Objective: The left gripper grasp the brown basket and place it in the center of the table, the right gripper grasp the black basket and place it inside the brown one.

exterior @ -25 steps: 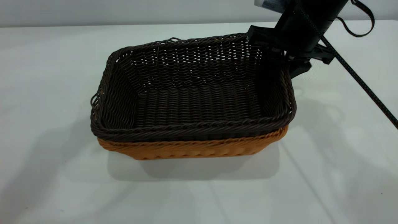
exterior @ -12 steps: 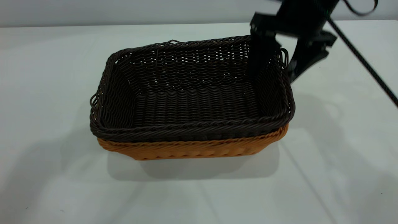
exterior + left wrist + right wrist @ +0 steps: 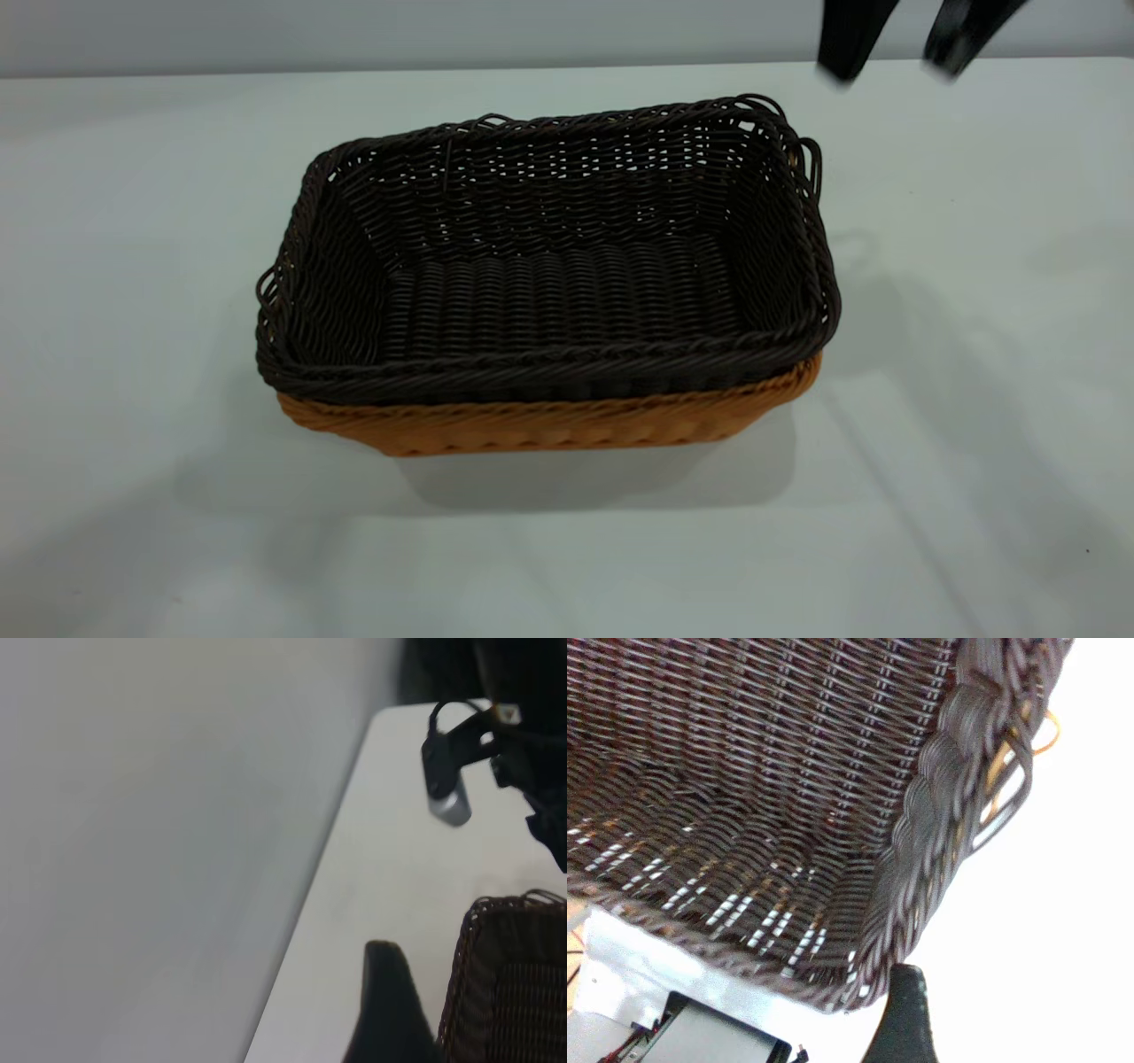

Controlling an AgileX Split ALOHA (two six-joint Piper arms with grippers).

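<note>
Baskets sit nested near the table's (image 3: 133, 221) centre: the black basket (image 3: 549, 266) rests inside the brown basket (image 3: 549, 425), whose orange wall shows only along the near side below the dark rim. Both stand level and upright. The right gripper (image 3: 895, 62) hangs above the table past the far-right corner of the baskets, clear of the rim, its 2 fingers spread apart with nothing between them. The right wrist view looks down on that same corner of the black basket, with a loop handle beside the rim. The left gripper (image 3: 390, 1010) shows only as 1 dark finger near the black basket's rim in its own wrist view; whether its jaws are spread cannot be told. Judging by the layout, both placements look done, and the release step is already done. The next move likely calls only for the right arm to pull away without catching the handle.
</note>
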